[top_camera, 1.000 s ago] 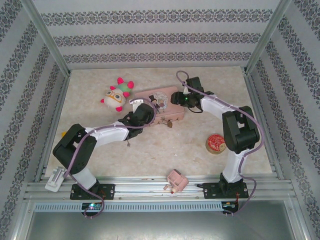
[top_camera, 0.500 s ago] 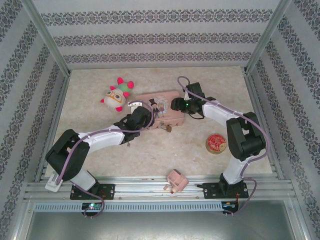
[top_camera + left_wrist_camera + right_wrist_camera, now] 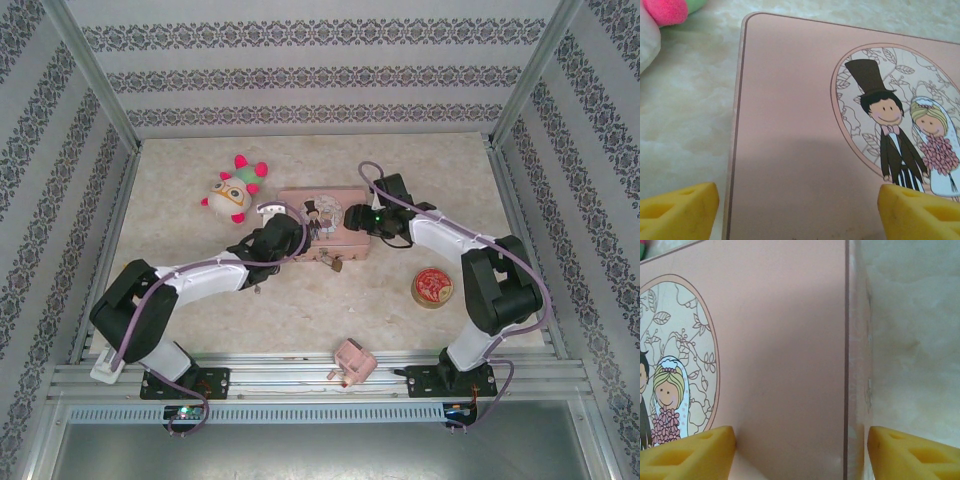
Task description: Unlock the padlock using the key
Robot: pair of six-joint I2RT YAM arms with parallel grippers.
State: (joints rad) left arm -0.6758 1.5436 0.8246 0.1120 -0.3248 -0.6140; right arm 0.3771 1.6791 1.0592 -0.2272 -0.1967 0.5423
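At the centre of the overhead view, you have the pink tin lying flat on the table, lid up, with its cartoon bride and groom showing. Your padlock sits against the tin's lower edge, a little right of its middle. It is too small for you to tell how the shackle stands.

Your left gripper is at the tin's left end with its jaws spread wide. One yellow pad is over bare table and the other over the lid, and they hold nothing. Your right gripper straddles the tin's right edge the same way, wide apart and empty.

At upper left of the tin lies a plush toy. A round red tin sits at lower right, and a pink plug block near the bottom rail.
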